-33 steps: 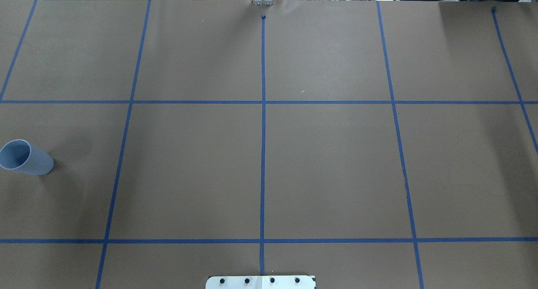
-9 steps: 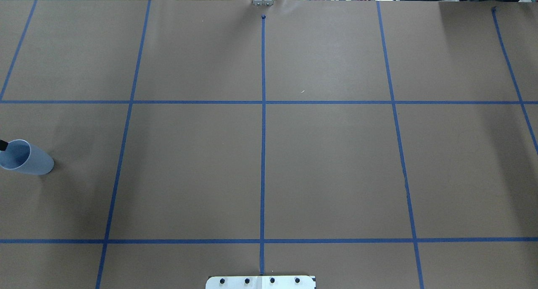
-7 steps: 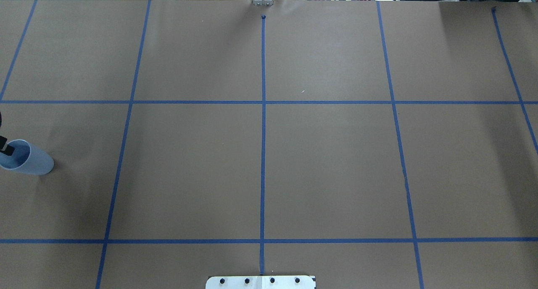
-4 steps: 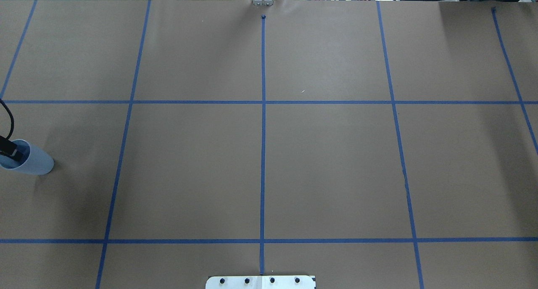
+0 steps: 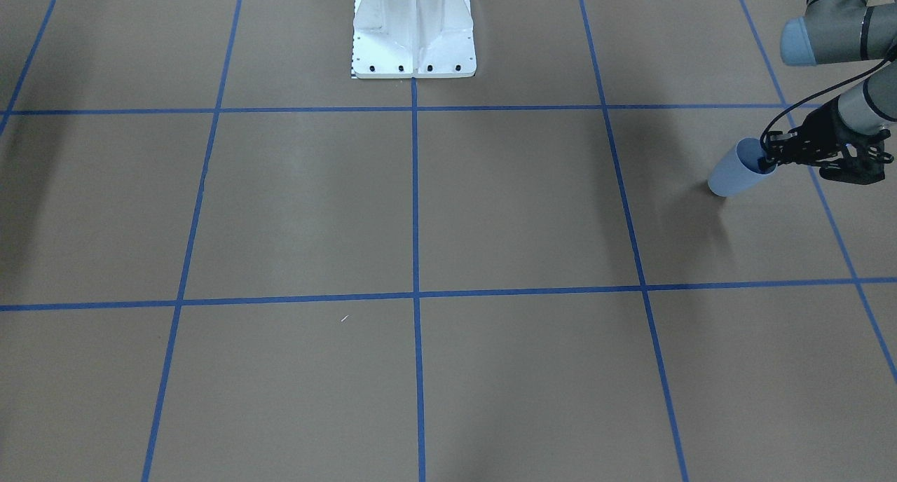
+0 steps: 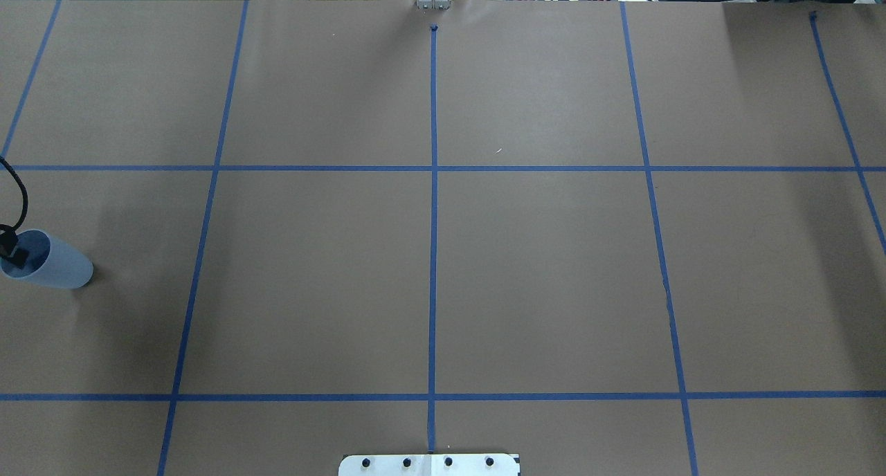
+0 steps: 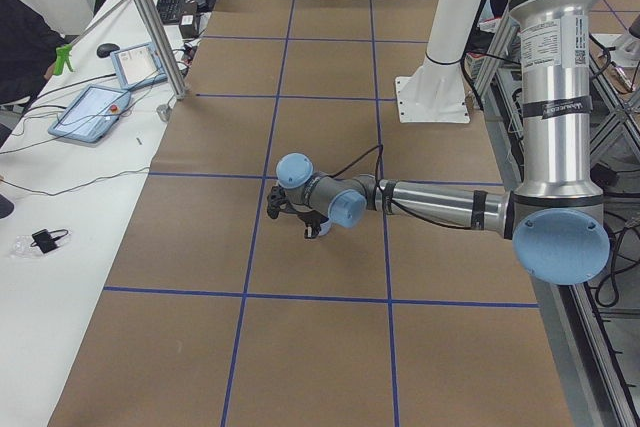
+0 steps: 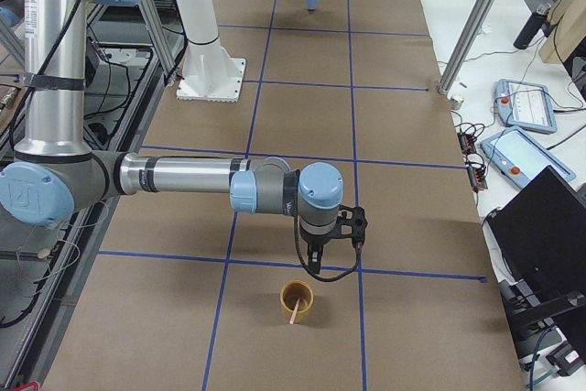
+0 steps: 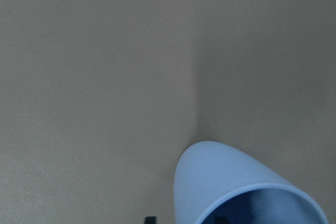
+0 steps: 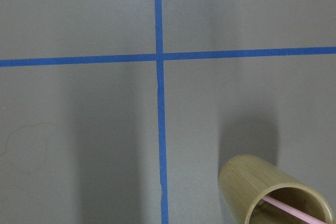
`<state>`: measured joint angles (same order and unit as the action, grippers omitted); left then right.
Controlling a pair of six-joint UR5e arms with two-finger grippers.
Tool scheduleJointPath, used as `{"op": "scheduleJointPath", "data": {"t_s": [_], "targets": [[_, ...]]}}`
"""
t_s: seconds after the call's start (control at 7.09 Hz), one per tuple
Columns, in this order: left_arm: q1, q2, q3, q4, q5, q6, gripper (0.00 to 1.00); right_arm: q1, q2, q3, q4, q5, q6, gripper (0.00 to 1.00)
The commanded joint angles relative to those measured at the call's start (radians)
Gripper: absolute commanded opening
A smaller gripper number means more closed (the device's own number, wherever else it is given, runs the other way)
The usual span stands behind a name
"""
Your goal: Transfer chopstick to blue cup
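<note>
Plastic cup (image 6: 59, 272) at the table's left end, wooden holder (image 8: 307, 311) at the right end, well apart.
Robot pedestal (image 5: 413, 30) sits between them at the robot-side edge. Left gripper (image 5: 767, 163) is at the cup's mouth, fingers (image 6: 17, 256) straddling the rim: one inside, one outside. Chopstick (image 8: 294, 308) stands tilted inside the holder. Right gripper (image 8: 334, 246) is near the holder, on the side toward the table's middle.

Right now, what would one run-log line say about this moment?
stage: pre-transfer | left gripper: straddling blue cup rim | right gripper: hovering beside bamboo cup | chopstick: in bamboo cup, ungrasped
</note>
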<state>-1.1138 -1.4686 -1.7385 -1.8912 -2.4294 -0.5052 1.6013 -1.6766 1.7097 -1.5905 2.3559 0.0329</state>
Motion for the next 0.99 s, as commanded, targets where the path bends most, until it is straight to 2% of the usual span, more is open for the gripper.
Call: {"op": "scheduleJointPath", "data": {"t_s": [0.0,0.14,0.28,0.42,0.56,0.71,0.85], "targets": [[-0.040,-0.121,-0.128,0.289,-0.002,-0.033,0.00,-0.001,0.000,0.007,0.000,-0.001,0.004,1.00],[-0.047,-0.262,-0.165,0.496,0.003,-0.035,0.00,-0.001,-0.002,0.005,0.000,0.000,0.004,1.00],[-0.044,-0.429,-0.156,0.671,0.006,-0.065,0.00,0.000,-0.008,0.004,0.000,0.020,0.002,1.00],[-0.025,-0.588,-0.118,0.742,0.004,-0.196,0.00,0.000,-0.008,0.005,-0.002,0.035,0.004,1.00],[0.074,-0.696,-0.078,0.733,0.004,-0.384,0.00,-0.001,-0.006,0.004,-0.003,0.043,0.004,1.00],[0.182,-0.820,0.015,0.678,0.015,-0.548,0.00,-0.001,-0.003,0.001,-0.003,0.043,0.005,1.00],[0.237,-0.899,0.128,0.544,0.030,-0.694,0.00,-0.001,-0.002,-0.001,-0.002,0.045,0.005,1.00]]}}
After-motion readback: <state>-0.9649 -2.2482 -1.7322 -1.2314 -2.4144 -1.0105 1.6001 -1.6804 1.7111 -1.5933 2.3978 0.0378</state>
